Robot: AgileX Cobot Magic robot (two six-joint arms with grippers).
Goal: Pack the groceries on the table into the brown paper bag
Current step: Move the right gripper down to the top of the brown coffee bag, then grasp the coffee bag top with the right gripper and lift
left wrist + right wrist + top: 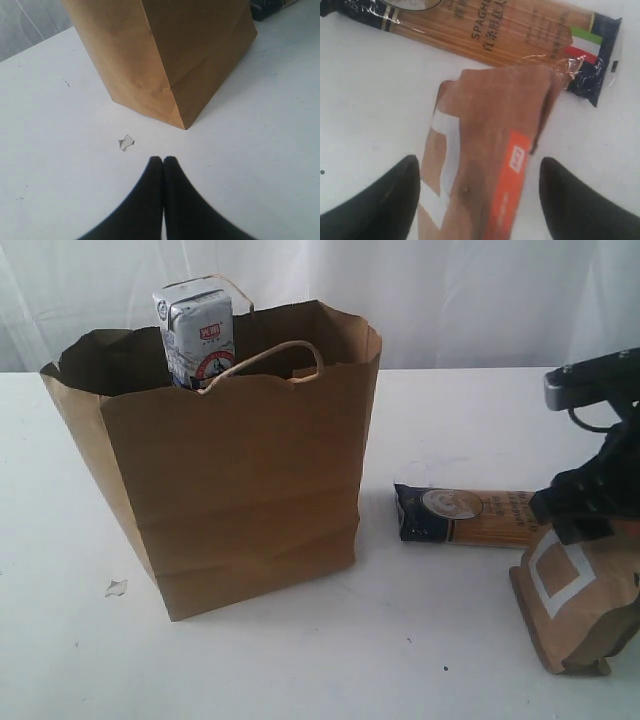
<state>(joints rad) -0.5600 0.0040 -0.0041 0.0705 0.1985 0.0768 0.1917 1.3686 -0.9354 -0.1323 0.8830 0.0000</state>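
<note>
On the white table, the brown pouch is straddled by the parted jaws of the right gripper, apparently for transfer to the brown paper bag; the left gripper is closed, empty.

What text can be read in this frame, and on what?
"SPAGH", running out of view: spaghetti packet.
Chinese characters beside it: too blurred to read.
Carton in the bag: red label, too small to read.
Pouch: white mark on orange label, blurred.
</note>
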